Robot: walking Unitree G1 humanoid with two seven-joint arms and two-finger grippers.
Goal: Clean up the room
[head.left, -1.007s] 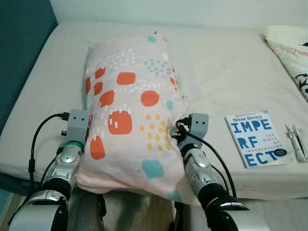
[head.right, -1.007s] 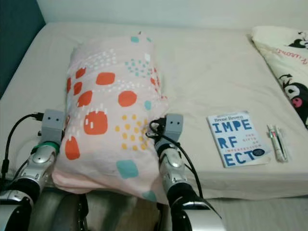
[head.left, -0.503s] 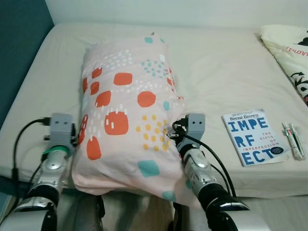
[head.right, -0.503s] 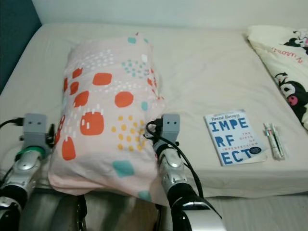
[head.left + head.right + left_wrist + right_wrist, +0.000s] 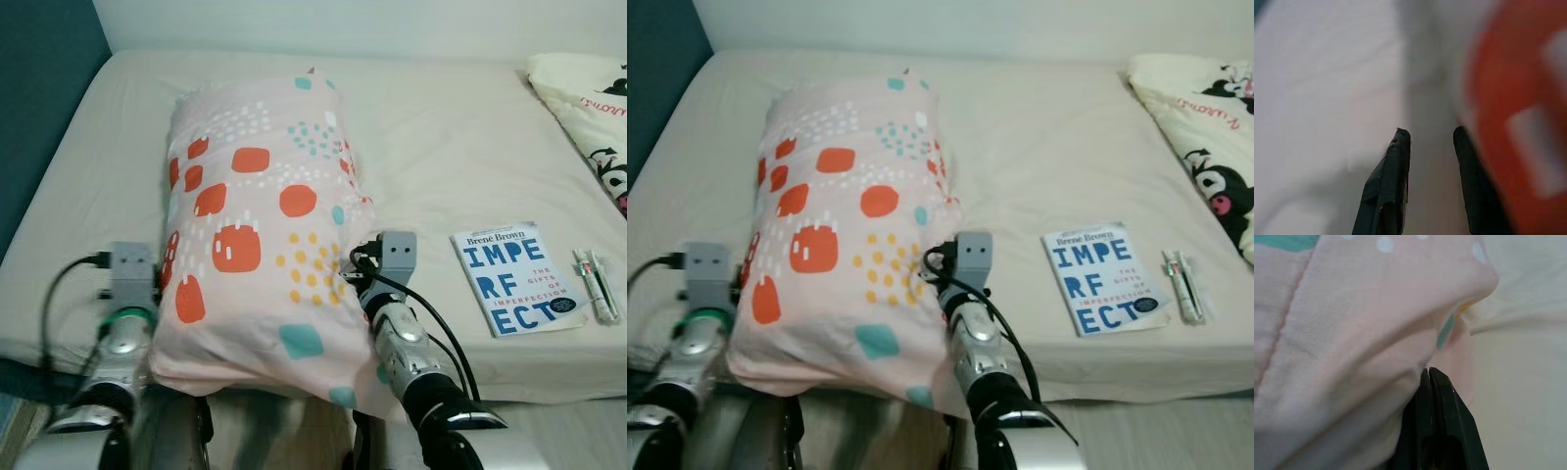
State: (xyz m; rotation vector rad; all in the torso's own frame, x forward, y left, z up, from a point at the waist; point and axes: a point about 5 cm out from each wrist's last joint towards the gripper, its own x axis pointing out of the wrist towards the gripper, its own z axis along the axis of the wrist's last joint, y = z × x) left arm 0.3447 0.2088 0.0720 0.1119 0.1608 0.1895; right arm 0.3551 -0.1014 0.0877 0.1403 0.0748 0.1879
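We saw the pillow (image 5: 260, 230), pale pink with orange, teal and yellow patches, lying lengthwise on the cream bed (image 5: 451, 137), its near end hanging a little over the bed's front edge. Our two arms flanked that near end.

In the right wrist view the right claw (image 5: 1429, 373) had its two black fingers (image 5: 1449, 404) pressed tight together with a fold of the pink pillow fabric bunched against the tips, so we took it as clenched on the pillow's edge. From the head camera the right wrist sat against the pillow's right side, just beside the yellow-dotted patch.

The left claw (image 5: 1429, 133) was released: its fingers (image 5: 1393, 166) stood apart with a clear gap, and nothing lay between them. It pointed along the narrow strip where bed sheet met the pillow's left side, with a blurred orange patch close beside one finger. We could not tell whether that finger touched the fabric.

To the right of the pillow, well apart from it, a book (image 5: 519, 279) with large blue letters on a white cover lay flat near the bed's front edge. Just beside the book lay pens (image 5: 598, 284). At the bed's far right corner rested a cream blanket (image 5: 1205, 127) printed with a black cartoon figure. A teal wall (image 5: 39, 108) ran along the bed's left side.
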